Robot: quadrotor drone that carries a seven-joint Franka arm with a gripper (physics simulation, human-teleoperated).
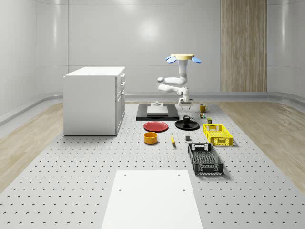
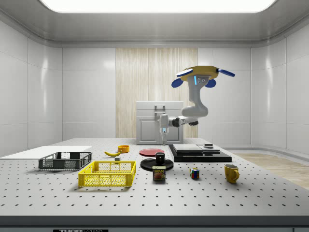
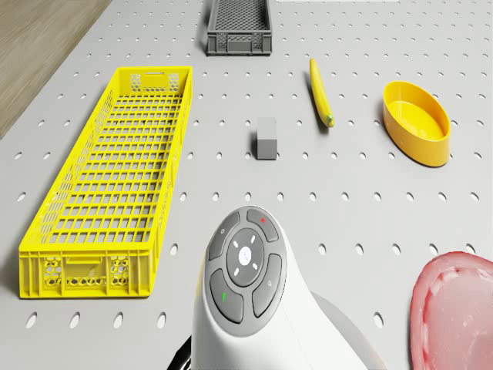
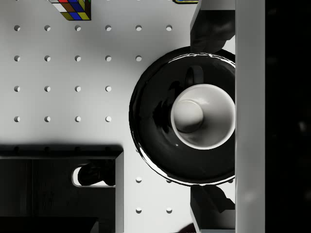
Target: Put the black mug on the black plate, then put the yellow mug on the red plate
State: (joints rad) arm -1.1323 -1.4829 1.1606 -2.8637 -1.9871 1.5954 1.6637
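Looks done with step one: black mug (image 4: 203, 116) standing upright in the middle of the black plate (image 4: 150, 126). Hovering over the desk (image 1: 71, 181), about above that plate, as the drone (image 1: 182, 57), with the gripper (image 1: 184, 102) hanging right over the mug. Fingers (image 4: 211, 29) wide open, one on each side of the mug, holding nothing. Next up, by best guess: lift away, go to the yellow mug (image 1: 203, 108) near the desk's far edge, well apart from the red plate (image 1: 156, 126), and close on it. Calls for a careful pass, with the black mug and plate sitting between the two. Grey desk full of little holes, flat and hard. Pale shiny walls, a wood panel at the back, a white cabinet (image 1: 94, 100) on the whole-scene view's left.
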